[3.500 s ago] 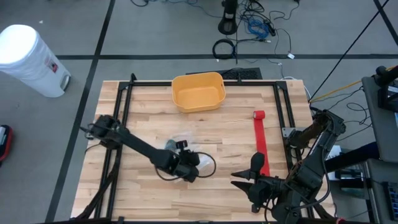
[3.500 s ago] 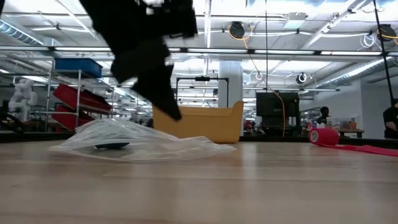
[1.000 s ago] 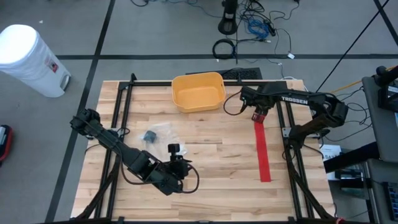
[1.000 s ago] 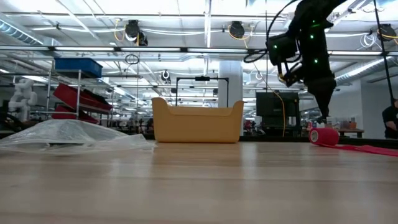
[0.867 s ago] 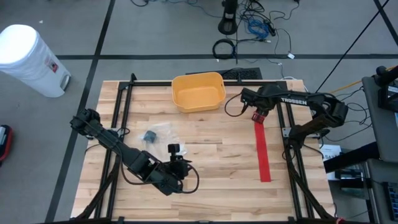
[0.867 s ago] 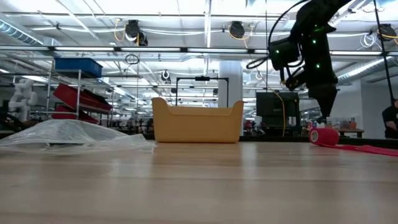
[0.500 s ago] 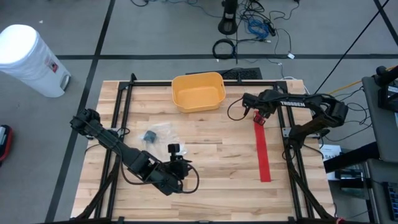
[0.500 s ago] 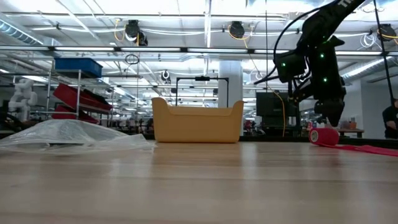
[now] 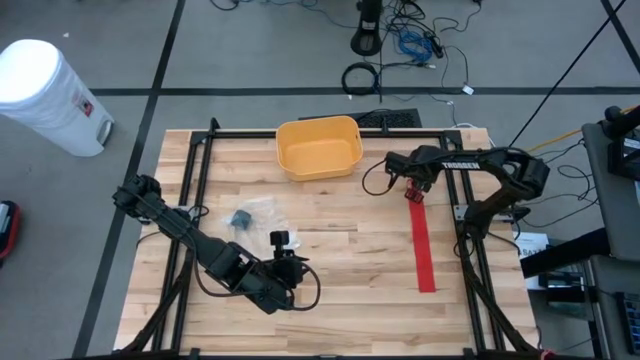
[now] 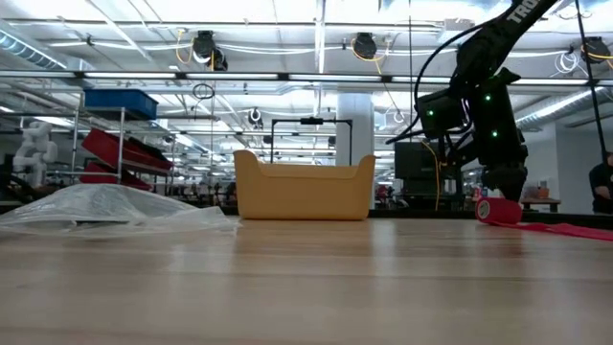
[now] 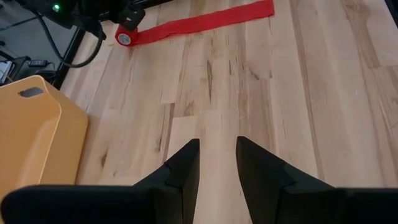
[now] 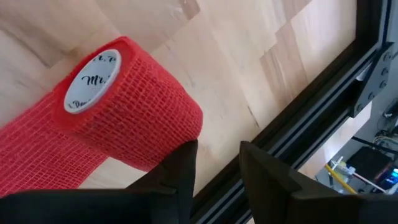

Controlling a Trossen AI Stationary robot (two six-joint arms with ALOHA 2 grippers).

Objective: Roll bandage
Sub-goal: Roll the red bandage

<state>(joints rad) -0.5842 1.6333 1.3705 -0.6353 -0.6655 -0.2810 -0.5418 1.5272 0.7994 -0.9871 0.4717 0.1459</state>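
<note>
Right wrist view, my right gripper [image 12: 214, 165] just beside the red bandage roll [image 12: 124, 102], fingers slightly apart, left gripper [image 11: 216, 163] likewise, idle.

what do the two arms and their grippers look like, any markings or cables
Both arms are dark, jointed links. The right arm has white "TROSSEN" lettering, a looped black cable near the wrist and green lights in the low view. The left arm trails a black cable loop. Each gripper, left gripper and right gripper, has two flat black fingers.
</note>
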